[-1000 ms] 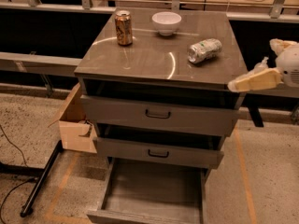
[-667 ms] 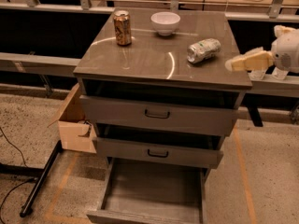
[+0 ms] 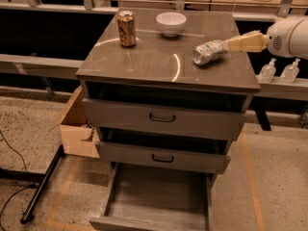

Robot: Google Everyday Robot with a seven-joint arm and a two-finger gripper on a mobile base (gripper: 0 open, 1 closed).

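The arm is cut off by the right edge; only its white wrist housing [image 3: 288, 36] and the tan gripper [image 3: 233, 44] are seen, and whether the gripper is open or closed cannot be told. The plastic bottle [image 3: 209, 52] is laid on its side near the right edge of the cabinet top [image 3: 154, 64], its end touching or just beside the gripper's tip. A can [image 3: 126, 28] and a white bowl [image 3: 171, 23] are set further back. The bottom drawer [image 3: 159, 196] is pulled out over a speckled floor [image 3: 274, 186], with a cardboard box [image 3: 77, 129] at the left.

Pincer [image 3: 235, 44] beside lying bottle [image 3: 209, 52] on cabinet [image 3: 159, 66] top, can [image 3: 126, 28], bowl [image 3: 171, 23], bottom drawer [image 3: 159, 196] open
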